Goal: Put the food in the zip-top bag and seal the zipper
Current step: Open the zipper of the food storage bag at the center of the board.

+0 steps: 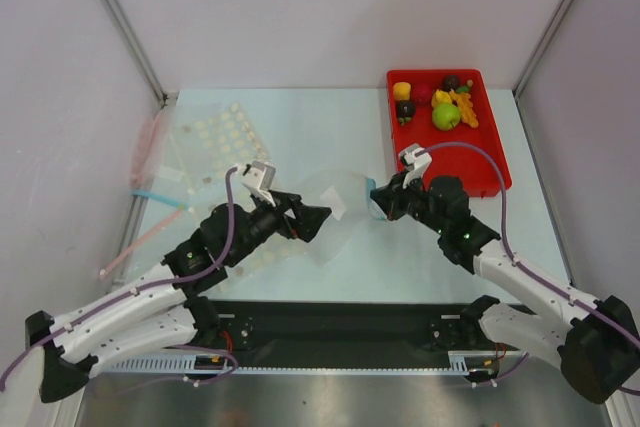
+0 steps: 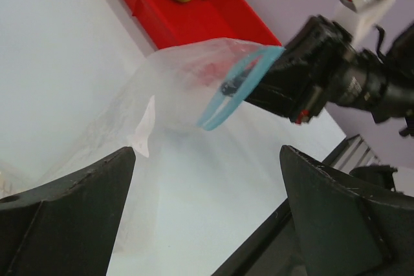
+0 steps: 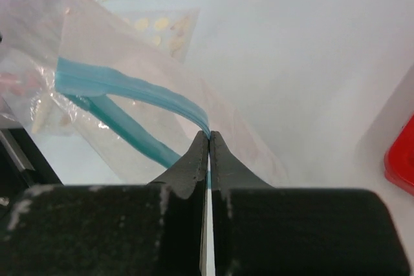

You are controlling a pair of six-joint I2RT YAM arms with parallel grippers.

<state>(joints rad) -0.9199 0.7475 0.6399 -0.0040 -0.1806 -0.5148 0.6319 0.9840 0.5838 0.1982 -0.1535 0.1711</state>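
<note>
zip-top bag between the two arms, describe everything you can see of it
The zip-top bag is a clear, floppy plastic pouch with a light-blue zipper along its mouth, which gapes open in a loop. The right gripper is shut partway along one side of that strip and holds the mouth raised; its body sags toward the open left gripper. No food shows inside.

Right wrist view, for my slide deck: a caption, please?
Right gripper pinching the zipper partway along one side of the zip-top bag's gaping mouth.
</note>
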